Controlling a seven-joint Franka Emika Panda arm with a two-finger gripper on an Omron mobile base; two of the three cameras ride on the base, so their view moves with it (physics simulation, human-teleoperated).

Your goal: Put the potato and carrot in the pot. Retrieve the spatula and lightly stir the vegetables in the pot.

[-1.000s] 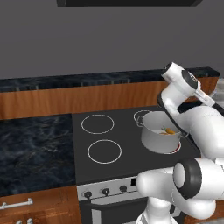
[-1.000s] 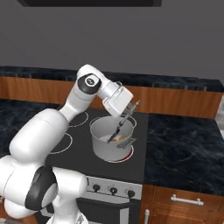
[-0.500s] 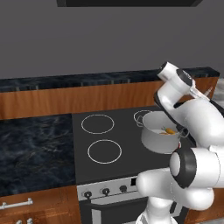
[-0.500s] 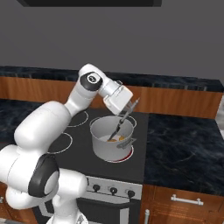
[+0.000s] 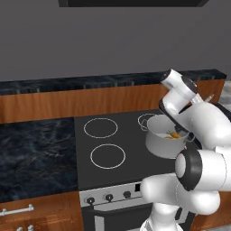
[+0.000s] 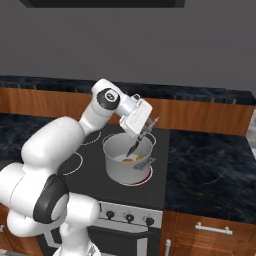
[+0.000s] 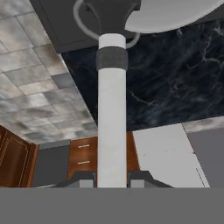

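Note:
The silver-grey pot (image 6: 121,169) (image 5: 159,143) stands on the front right burner of the black stove. Inside it lie the orange carrot (image 6: 127,160) (image 5: 175,134) and a yellowish piece next to it that looks like the potato (image 6: 140,158). My gripper (image 6: 144,131) hangs over the pot's far rim, shut on the spatula (image 6: 136,145), whose dark blade reaches down into the pot. In the hand view the pale spatula handle (image 7: 112,122) runs straight up from between my fingertips at the gripper (image 7: 112,179) to its dark head.
The stove top (image 5: 108,140) has free burners (image 5: 107,156) to the left of the pot. Dark marble counters (image 5: 31,153) (image 6: 210,165) flank the stove, with a wooden back wall (image 5: 67,103) behind. The burner under the pot glows red (image 6: 141,180).
The hand has shifted slightly towards the left over the pot, and the spatula's blade has swept a little inside it. The grip is unchanged.

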